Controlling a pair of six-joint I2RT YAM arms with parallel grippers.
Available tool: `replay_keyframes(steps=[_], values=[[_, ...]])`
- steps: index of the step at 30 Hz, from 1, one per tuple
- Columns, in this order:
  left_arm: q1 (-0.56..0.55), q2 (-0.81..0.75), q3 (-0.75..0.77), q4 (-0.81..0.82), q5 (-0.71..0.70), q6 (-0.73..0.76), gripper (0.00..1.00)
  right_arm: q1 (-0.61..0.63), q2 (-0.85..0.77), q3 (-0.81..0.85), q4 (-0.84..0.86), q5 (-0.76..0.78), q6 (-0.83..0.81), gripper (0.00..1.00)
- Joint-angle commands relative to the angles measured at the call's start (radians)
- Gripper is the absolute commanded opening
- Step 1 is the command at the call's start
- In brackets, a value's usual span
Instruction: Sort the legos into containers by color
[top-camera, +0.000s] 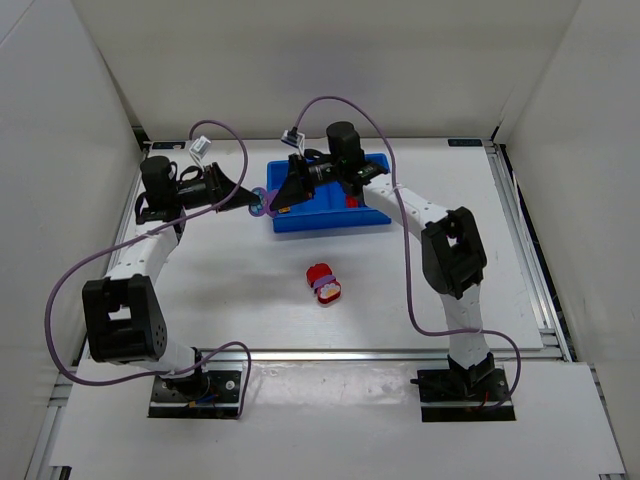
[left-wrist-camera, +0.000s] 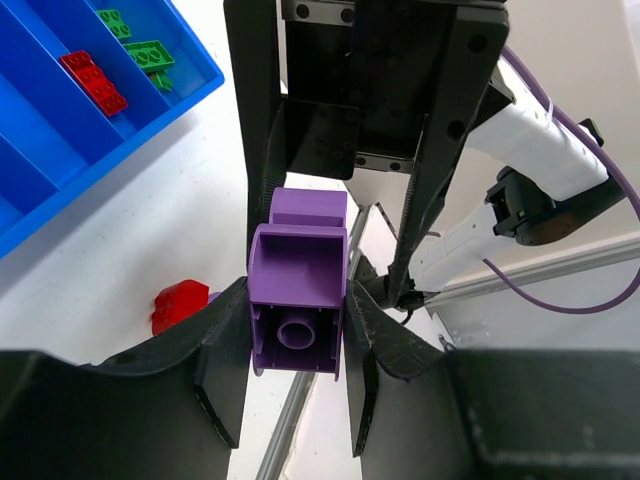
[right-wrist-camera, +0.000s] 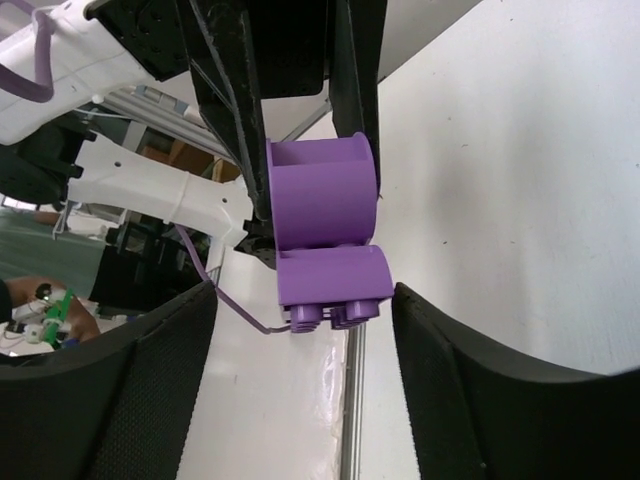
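1 glossy hollow purple brick (left-wrist-camera: 298, 265) sits clamped in left pincer (left-wrist-camera: 297, 320); right pincer (right-wrist-camera: 300, 325) gapes.

The chunky studded plastic purple brick (left-wrist-camera: 297, 300) is purple, with a light-blue print on its side. The left pincer (left-wrist-camera: 297, 350) and the right pincer (right-wrist-camera: 300, 310) are matt black. The shallow rectangular bright blue plastic tray (top-camera: 335, 223) has dividers of the same blue. In it lie a red studded brick (left-wrist-camera: 95, 82) and green studded bricks (left-wrist-camera: 148, 55). The tabletop (top-camera: 250, 300) is white, and the red and purple-pink brick (top-camera: 324, 283) stands out on it.
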Motion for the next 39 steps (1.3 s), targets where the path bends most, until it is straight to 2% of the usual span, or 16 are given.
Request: replay_keyframes(steps=[1,2,6,12,15,21,27,28,30,31,33,34,36,39], values=[[-0.005,-0.058,-0.011,0.020,0.006,-0.002,0.11,0.009,0.015,0.036,0.007,0.003,-0.024,0.71],[-0.004,-0.059,-0.014,0.020,0.005,-0.002,0.11,0.009,0.016,0.036,0.010,0.001,-0.025,0.63],[-0.005,-0.056,-0.011,0.023,0.002,0.000,0.10,0.009,0.016,0.030,0.030,-0.008,-0.021,0.44],[-0.004,-0.045,0.000,0.024,0.002,0.004,0.10,0.009,0.010,0.014,0.086,-0.032,0.005,0.22],[0.009,-0.051,-0.007,0.026,-0.014,0.010,0.10,0.003,-0.016,-0.013,0.086,-0.042,-0.004,0.16],[0.085,-0.065,-0.004,0.032,-0.060,0.015,0.10,-0.083,-0.128,-0.154,0.062,-0.043,-0.050,0.14],[0.125,-0.044,0.043,0.049,-0.107,0.007,0.10,-0.201,-0.169,-0.182,-0.125,-0.020,-0.189,0.13],[0.121,-0.033,0.048,0.049,-0.113,0.007,0.11,-0.215,-0.169,-0.170,-0.174,0.000,-0.252,0.13],[0.090,-0.016,0.075,0.026,-0.145,0.053,0.11,-0.239,-0.165,-0.142,-0.308,0.112,-0.350,0.13],[0.064,-0.007,0.112,-0.041,-0.162,0.077,0.11,-0.242,-0.157,-0.110,-0.349,0.162,-0.443,0.13],[0.046,0.010,0.141,-0.092,-0.219,0.120,0.11,-0.242,-0.142,-0.078,-0.435,0.269,-0.517,0.12],[0.042,0.014,0.164,-0.106,-0.238,0.122,0.11,-0.245,-0.128,-0.056,-0.438,0.356,-0.550,0.12],[0.033,0.039,0.196,-0.129,-0.283,0.130,0.10,-0.236,-0.114,-0.021,-0.470,0.438,-0.585,0.13],[0.004,0.082,0.300,-0.274,-0.359,0.222,0.10,-0.209,-0.073,0.042,-0.499,0.576,-0.646,0.12]])
